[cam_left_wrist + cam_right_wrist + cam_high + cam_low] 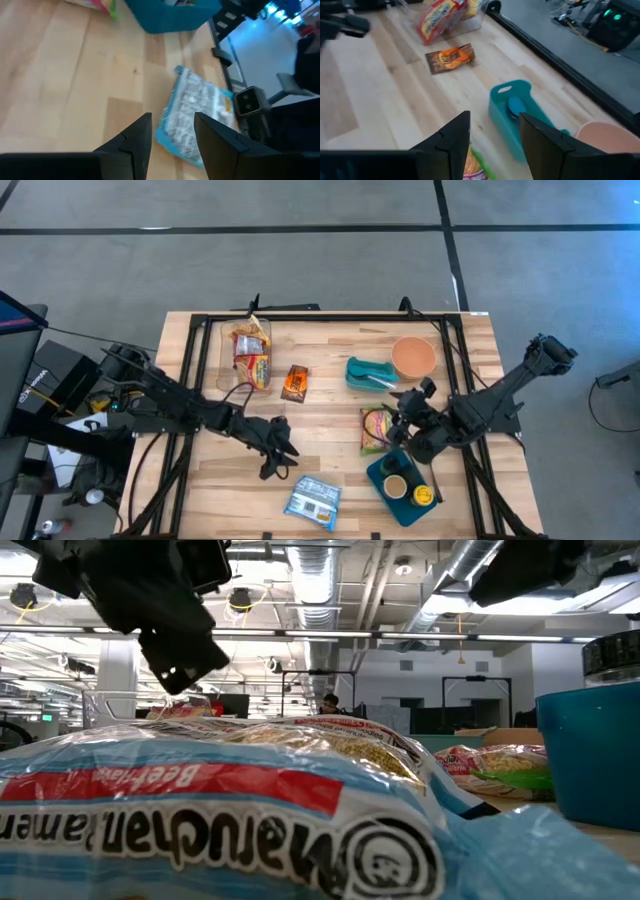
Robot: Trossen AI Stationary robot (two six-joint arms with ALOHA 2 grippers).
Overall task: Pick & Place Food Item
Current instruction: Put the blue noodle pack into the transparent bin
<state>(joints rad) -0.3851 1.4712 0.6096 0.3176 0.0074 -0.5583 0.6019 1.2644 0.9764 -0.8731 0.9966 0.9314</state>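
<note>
A blue-and-white ramen packet [313, 502] lies flat near the table's near edge. It fills the low view's foreground [250, 820]. My left gripper [279, 459] hovers above the table to the packet's left, open and holding nothing. In its wrist view [172, 120] the packet [197, 117] shows beyond the fingertips. My right gripper [405, 418] is open above a green-and-pink noodle packet [377, 429]. Past its fingers [493, 120] it looks at a teal tray [517, 117]. An orange-brown snack packet [294, 383] lies flat mid-table.
A clear bin [245, 352] with red-and-yellow packets stands at the far left. A teal tray [368, 373] and a peach bowl [413, 357] sit at the far right. A dark teal tray [402, 488] with small cups stands near right. Bare wood lies between the arms.
</note>
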